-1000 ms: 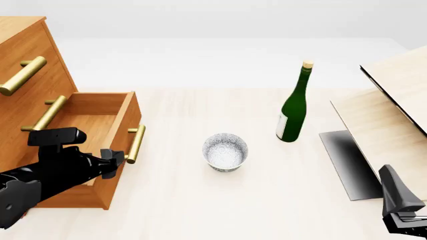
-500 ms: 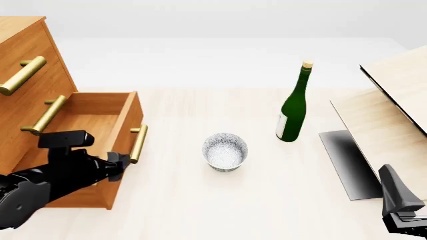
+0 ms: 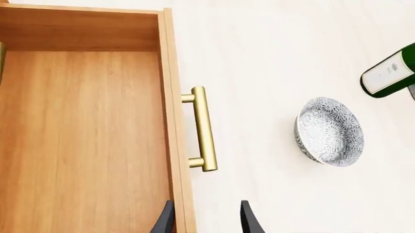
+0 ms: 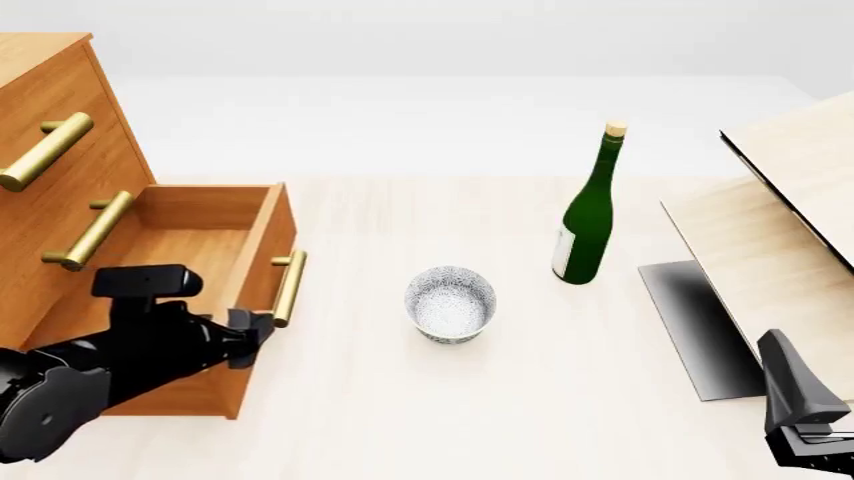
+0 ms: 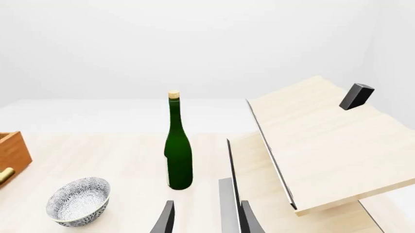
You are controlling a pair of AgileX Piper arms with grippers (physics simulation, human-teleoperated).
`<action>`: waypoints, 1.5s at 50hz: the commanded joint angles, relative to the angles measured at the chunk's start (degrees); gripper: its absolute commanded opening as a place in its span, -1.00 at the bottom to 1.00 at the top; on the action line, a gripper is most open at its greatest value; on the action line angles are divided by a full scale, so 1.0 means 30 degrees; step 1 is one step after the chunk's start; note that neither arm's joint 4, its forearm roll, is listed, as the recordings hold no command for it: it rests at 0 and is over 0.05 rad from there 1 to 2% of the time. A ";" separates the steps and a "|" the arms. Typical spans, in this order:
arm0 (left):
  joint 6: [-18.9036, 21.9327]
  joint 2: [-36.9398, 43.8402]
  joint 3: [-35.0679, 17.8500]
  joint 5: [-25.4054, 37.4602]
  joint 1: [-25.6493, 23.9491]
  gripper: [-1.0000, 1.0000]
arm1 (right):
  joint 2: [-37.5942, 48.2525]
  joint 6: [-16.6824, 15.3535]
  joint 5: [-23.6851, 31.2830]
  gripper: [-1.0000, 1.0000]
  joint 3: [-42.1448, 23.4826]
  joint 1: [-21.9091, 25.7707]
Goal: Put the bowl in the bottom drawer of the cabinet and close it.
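At the left of the front view we see the cabinet with its bottom drawer pulled open and bare inside. Our left gripper hangs just by the brass handle, fingers apart and holding nothing. The bowl sits on the worktop mid-frame, the green bottle upright beyond it. Our right gripper, lower right, also has fingers apart.

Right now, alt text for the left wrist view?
Looking down into the open, empty bottom drawer, its brass handle just ahead of the left hand. The bowl sits on the table beyond, beside a green bottle.
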 commanded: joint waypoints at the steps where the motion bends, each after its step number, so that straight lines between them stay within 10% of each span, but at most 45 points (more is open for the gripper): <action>1: 0.0244 -0.0157 -0.0109 -0.0080 -0.0436 1.00 | 0.0000 -0.0003 0.0000 1.00 0.0000 0.0000; 75: -0.0028 -0.0737 -0.0638 0.0111 -0.2272 1.00 | 0.0005 -0.0002 -0.0002 1.00 0.0000 0.0002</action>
